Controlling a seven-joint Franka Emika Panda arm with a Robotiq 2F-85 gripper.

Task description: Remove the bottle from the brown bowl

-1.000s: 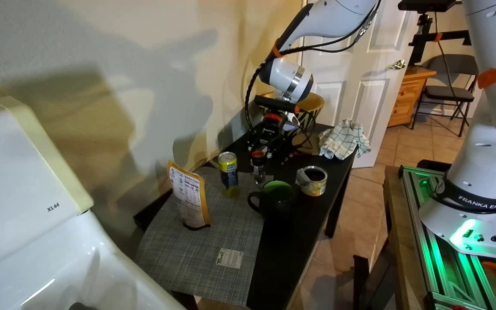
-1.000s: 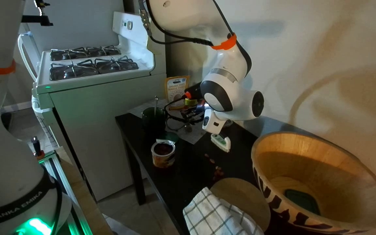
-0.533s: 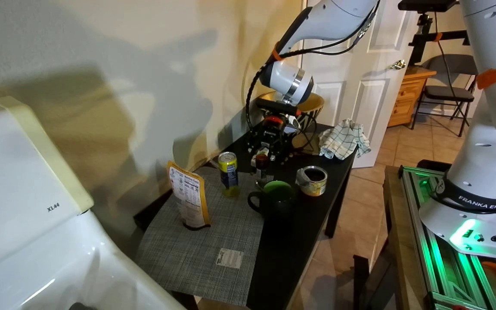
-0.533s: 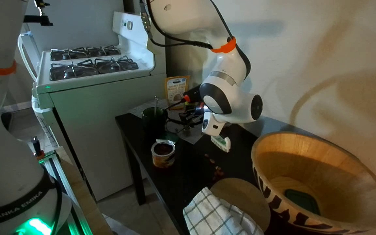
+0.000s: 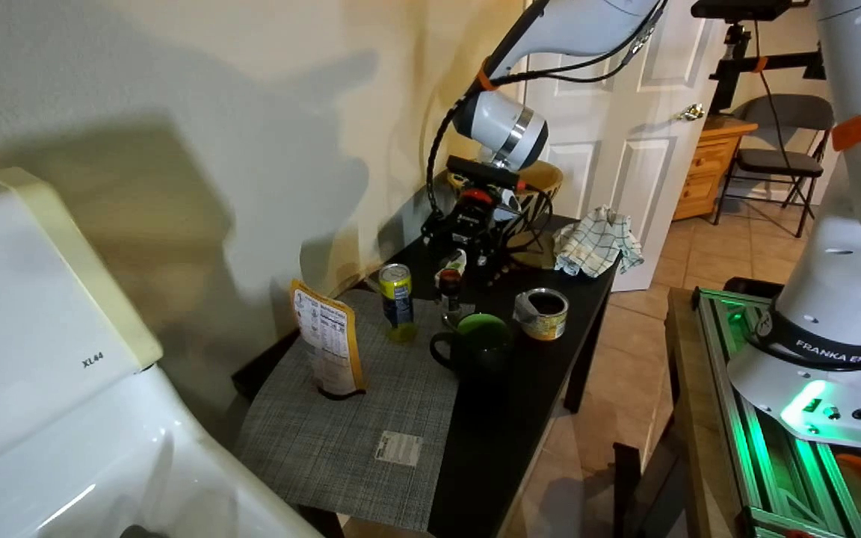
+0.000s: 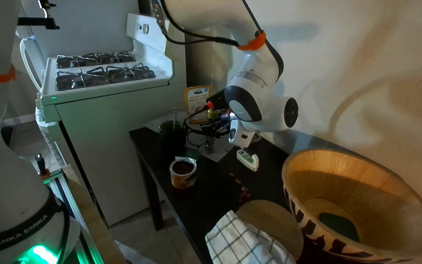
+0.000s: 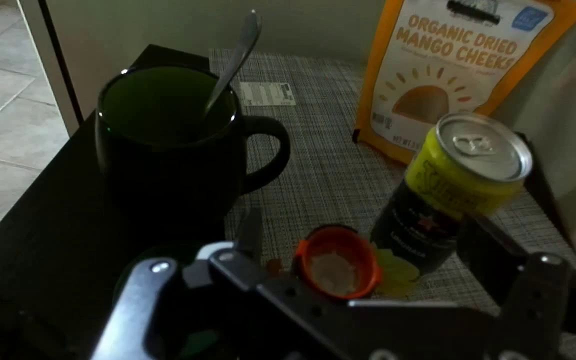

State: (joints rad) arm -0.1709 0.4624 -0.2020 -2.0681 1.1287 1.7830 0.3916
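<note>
The black table (image 6: 214, 205) carries the brown bowl (image 6: 343, 168) at one end, well apart from the gripper (image 7: 363, 232), whose jaws are spread wide. In the wrist view, the dark green mug (image 7: 173, 167) and yellow-topped can (image 7: 443, 205) flank the bottle (image 7: 337, 262), upright outside the bowl; its red-orange top shows between the fingers (image 7: 490, 255), contact unclear.

Gray placemat (image 5: 393, 400), tin (image 5: 544, 324) on black table (image 5: 509, 430)

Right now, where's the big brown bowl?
In an exterior view, the brown bowl is at the lower right, just right of the round board and the checked cloth.
</note>
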